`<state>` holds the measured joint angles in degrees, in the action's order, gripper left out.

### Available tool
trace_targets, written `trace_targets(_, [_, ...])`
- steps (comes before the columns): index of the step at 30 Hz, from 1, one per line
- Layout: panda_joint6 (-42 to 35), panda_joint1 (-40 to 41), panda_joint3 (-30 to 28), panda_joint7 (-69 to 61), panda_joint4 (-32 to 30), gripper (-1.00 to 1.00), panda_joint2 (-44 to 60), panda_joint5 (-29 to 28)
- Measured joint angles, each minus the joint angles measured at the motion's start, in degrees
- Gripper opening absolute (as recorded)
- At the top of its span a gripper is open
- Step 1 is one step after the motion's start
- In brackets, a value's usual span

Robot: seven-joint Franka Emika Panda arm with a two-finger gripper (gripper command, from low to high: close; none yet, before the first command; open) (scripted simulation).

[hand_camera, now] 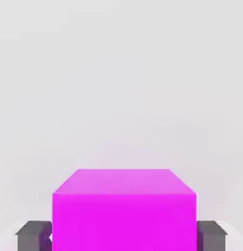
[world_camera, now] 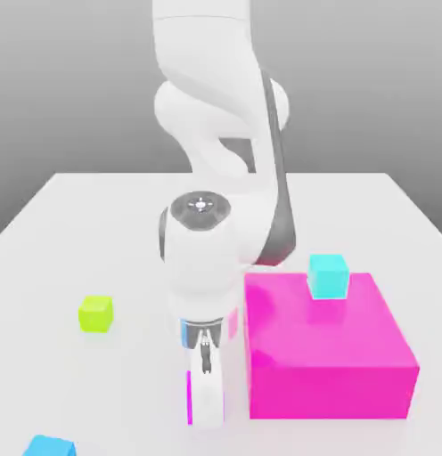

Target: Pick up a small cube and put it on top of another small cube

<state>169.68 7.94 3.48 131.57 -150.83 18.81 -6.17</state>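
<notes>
Small magenta cube (hand_camera: 124,220): held in the claw (hand_camera: 124,238), a dark fingertip against each of two opposite sides; in the hand view its near part is cut off by the picture's edge. In the exterior view it is largely hidden behind the claw, a magenta strip showing along either edge, between the lime cube and the big block. Whether its underside touches the worktop (world_camera: 135,240), cannot tell.

Small lime cube (world_camera: 95,314): on the worktop, toward the exterior view's left, well apart from the claw, wholly visible.

Big magenta block (world_camera: 327,356): on the worktop, just beside the claw, toward the exterior view's right.

Cyan cube (world_camera: 329,276): at the block's far edge; whether on top or behind, hard to make out.

Blue item (world_camera: 50,447): near corner, exterior view's left, mostly cut off.

Robot arm (world_camera: 202,258): white, its top cut off.
</notes>
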Motion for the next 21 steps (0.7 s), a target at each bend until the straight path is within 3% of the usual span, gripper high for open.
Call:
trace_targets(3, [0.25, -0.13, -0.15, 0.08, 0.04, -1.0, 0.28, -0.08])
trace_targets(9, [-8.51, 1.31, 1.82, -3.07, -2.1, -1.0, -10.65, 3.59])
trace_targets(15, [-11.76, 12.09, -3.2, -20.3, -7.81, -1.0, -19.73, 3.58])
trace_targets(21, [-14.11, 17.9, -10.27, -37.59, -13.95, -1.0, -28.24, 1.13])
